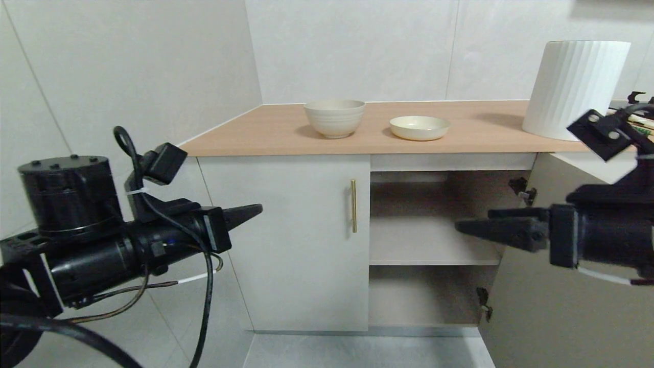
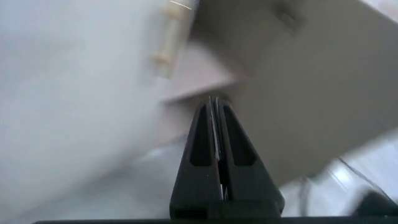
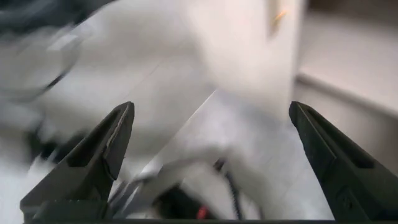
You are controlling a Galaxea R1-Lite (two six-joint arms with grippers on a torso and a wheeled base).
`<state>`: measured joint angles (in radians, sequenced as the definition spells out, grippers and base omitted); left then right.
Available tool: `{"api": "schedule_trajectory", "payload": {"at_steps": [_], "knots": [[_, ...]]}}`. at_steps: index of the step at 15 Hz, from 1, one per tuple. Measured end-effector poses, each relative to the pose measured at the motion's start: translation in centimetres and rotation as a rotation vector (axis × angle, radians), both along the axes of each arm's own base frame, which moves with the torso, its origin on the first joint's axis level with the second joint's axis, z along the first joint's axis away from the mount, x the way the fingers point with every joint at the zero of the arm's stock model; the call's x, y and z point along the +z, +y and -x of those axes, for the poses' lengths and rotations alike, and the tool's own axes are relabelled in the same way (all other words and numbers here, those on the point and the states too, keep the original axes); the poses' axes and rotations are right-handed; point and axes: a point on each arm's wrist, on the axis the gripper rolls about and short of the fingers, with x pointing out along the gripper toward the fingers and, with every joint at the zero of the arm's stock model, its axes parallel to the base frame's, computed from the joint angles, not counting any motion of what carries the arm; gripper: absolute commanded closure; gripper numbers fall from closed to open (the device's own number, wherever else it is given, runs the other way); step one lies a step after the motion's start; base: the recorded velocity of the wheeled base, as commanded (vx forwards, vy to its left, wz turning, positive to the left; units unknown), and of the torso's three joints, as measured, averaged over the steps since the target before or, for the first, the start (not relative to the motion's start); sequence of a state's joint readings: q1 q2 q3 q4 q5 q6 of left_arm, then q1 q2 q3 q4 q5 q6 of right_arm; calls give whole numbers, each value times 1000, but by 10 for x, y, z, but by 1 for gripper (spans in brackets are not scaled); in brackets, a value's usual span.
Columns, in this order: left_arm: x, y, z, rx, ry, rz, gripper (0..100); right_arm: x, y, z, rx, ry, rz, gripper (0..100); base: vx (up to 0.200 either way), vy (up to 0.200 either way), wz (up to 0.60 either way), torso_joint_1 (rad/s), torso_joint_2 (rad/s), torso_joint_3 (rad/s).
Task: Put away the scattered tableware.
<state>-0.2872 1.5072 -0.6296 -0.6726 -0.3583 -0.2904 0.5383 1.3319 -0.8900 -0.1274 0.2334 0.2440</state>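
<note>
In the head view, the bowl (image 1: 334,118) and the shallow dish (image 1: 419,128) stood side by side, a little apart, on the wooden worktop (image 1: 255,135), nearer its front edge. A tall white ribbed container (image 1: 577,87) stood well to the right of them. Below, the cabinet's left door (image 1: 286,240) was closed, with its brass handle (image 1: 353,205) at its inner edge. The right door (image 1: 531,306) was swung wide, baring the shelf (image 1: 434,245) inside. The left pincer (image 1: 250,209) hung in front of the closed door and the right pincer (image 1: 467,225) in front of the open compartment. Both were below worktop level and well apart from the tableware.

In the left wrist view, that arm's pincer was pressed together on nothing, pointing toward the cabinet front.

In the right wrist view, the fingers (image 3: 112,146) were spread wide, with nothing between them.

I judged that the putting away proper had not begun: storage was open, both pieces were untouched, and the step in hand was the approach to a first pick. The next move likely called for lifting one arm above the worktop edge and bringing a spread pincer down over a rim. The right looked the readier. The bowl's thicker wall would probably pinch more surely than the dish's low lip.
</note>
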Motion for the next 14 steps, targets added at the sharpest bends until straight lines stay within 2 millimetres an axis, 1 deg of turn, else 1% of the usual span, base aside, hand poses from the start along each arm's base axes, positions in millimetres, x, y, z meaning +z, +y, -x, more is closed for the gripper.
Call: {"api": "schedule_trajectory", "payload": {"at_steps": [1,2,3,4,6,10,12,14], "knots": [[5,6,4,19,-13,3,100,2,4,-16,-53,-1,9,0,0,0,0,0,0,0],[9,10,8,29,-15,3,100,0,6,-27,-87,5,21,0,0,0,0,0,0,0],[12,13,11,38,8,-3,0,-4,8,-33,-114,16,36,0,0,0,0,0,0,0],[18,15,14,46,14,-4,0,-6,9,-38,-129,23,46,0,0,0,0,0,0,0],[33,18,18,55,-16,9,0,-7,10,-40,-142,27,53,0,0,0,0,0,0,0],[55,26,29,83,-98,38,0,-5,4,-33,-197,22,70,0,0,0,0,0,0,0],[60,28,36,84,-122,44,0,-1,2,-29,-196,9,62,0,0,0,0,0,0,0],[62,29,40,84,-119,41,0,2,0,-24,-189,0,54,0,0,0,0,0,0,0]]}}
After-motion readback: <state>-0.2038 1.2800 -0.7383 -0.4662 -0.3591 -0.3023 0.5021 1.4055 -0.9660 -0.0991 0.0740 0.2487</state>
